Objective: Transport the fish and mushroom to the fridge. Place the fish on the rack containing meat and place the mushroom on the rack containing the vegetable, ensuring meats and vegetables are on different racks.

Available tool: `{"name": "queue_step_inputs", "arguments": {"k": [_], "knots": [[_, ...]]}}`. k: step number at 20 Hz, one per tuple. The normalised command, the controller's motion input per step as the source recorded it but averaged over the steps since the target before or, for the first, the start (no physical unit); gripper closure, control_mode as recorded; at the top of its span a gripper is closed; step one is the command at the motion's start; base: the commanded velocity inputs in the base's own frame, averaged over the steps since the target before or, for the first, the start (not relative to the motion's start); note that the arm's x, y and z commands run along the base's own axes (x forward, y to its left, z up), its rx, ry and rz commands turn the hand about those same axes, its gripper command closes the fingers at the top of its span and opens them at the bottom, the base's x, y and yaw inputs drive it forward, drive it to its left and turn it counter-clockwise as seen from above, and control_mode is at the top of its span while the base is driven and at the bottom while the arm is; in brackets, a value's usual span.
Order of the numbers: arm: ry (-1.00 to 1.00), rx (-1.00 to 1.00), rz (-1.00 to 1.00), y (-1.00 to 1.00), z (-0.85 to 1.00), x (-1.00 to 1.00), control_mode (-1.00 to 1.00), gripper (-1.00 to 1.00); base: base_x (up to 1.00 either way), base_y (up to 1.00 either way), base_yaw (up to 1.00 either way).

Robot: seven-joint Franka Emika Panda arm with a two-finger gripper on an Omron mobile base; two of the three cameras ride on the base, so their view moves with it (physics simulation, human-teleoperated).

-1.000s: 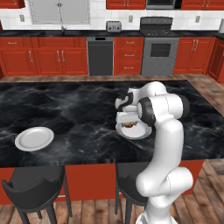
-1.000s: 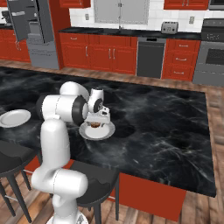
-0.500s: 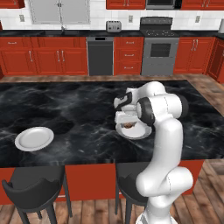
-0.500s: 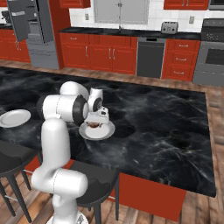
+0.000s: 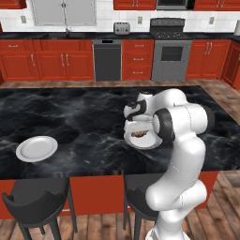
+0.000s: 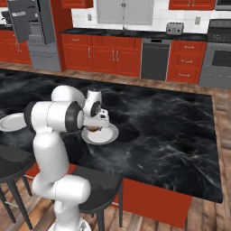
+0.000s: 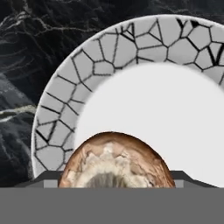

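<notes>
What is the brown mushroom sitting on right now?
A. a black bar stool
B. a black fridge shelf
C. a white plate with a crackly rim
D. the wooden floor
C: in the hand view the mushroom lies on the plate, whose rim has a dark crackle pattern, and that plate rests on the black marble counter under the gripper.

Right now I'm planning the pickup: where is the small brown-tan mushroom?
The brown-tan mushroom sits on the white crackle-rimmed plate on the black marble island, directly beneath the gripper.
</notes>
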Motion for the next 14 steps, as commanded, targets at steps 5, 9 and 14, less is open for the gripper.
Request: {"name": "queue_step_inputs", "arguments": {"k": [5, 9, 14], "knots": [[-0.26, 0.00, 0.01, -0.05, 0.91, -1.00, -1.00, 1.00, 0.00, 0.00, 0.00], [-0.14, 0.00, 0.02, -0.04, 0.99, -1.00, -1.00, 1.00, 0.00, 0.00, 0.00], [-0.17, 0.00, 0.01, -0.01, 0.98, -0.98, -1.00, 1.00, 0.00, 0.00, 0.00]]}}
